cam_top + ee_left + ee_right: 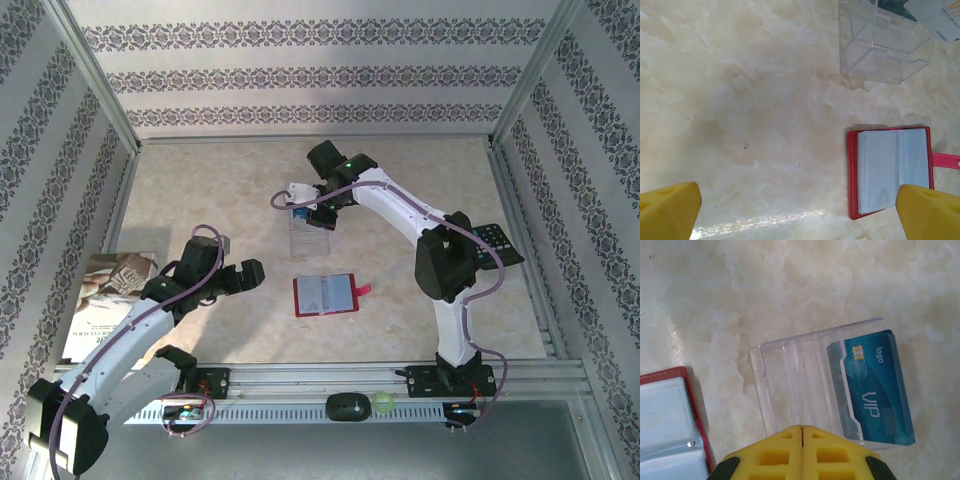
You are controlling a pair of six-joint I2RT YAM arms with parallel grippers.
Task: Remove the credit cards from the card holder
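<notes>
Right wrist view: the right gripper (802, 432), clenched shut and empty, hovered over the clear plastic box (790, 385) holding the blue plastic credit card (875, 390). The red folding leather-like card holder (670, 425) lay open, evidently giving the released left gripper (799, 210) sleeve access.

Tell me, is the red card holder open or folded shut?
Open. The card holder lies spread flat, both halves side by side, its clear sleeves facing up, and its strap tab hangs loose to the side.

Red card holder (324, 295) lies open flat; blue credit card (872, 390) sits inside a clear box (785, 385).
</notes>
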